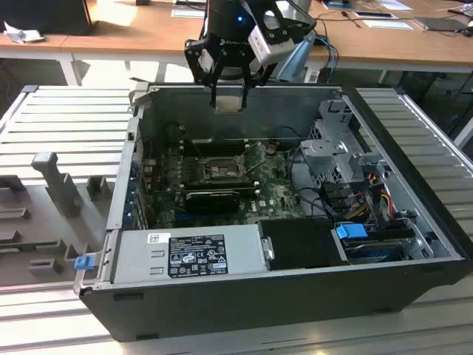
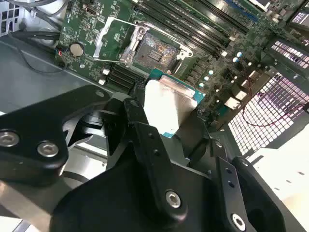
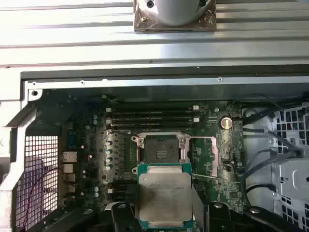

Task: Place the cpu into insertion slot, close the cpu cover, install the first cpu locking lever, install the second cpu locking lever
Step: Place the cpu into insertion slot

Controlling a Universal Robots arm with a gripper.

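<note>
We see open room above the socket (image 1: pixel 216 168) at the exterior view's centre; a drive cage (image 1: pixel 336 144) and cables (image 1: pixel 324 196) crowd the exterior view's right, a power supply (image 1: pixel 191 253) the foreground.

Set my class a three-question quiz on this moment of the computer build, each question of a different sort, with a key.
1. True or false: the chip already sits in the socket.
2. The cover plate beside the socket is: A) swung open, B) shut over the socket, C) held in the gripper.
3. Fill in: the gripper is shut on the ____.

Key: 1 false, the gripper holds it clear of the socket; 2 A; 3 chip.
</note>
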